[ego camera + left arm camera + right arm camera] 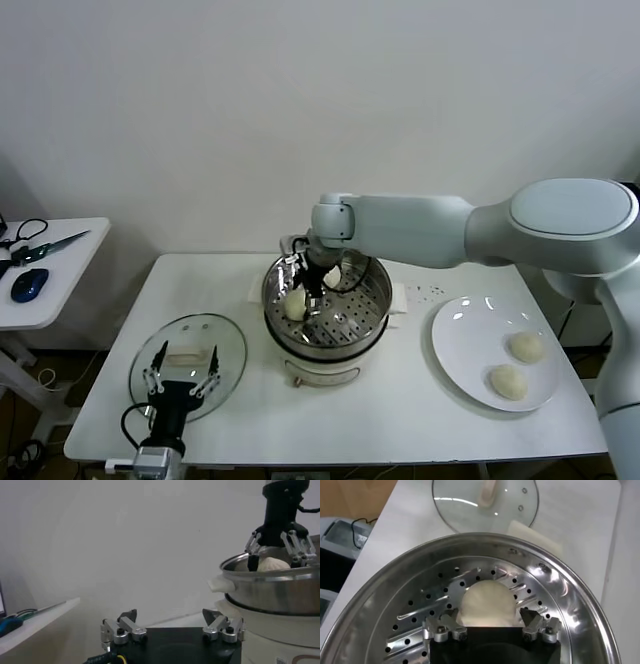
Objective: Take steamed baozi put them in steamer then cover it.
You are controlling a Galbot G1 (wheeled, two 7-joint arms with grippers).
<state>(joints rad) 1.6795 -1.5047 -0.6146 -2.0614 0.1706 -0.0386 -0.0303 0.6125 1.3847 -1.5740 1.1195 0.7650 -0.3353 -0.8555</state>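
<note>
Cream baozi (485,603) between right pincer (492,624) fingertips

**Two buns in the pot, two on the plate, lid off**

The steamer (327,318) is a shiny steel pot with a holed floor, on a white base mid-table. One steamed baozi (295,305) sits on its floor at the left side, another (333,277) nearer the back wall. Two more (527,347) (508,381) lie on the plate to the right. The cover (188,350), clear glass with a cream handle, lies flat on the table to the steamer's left.
</note>
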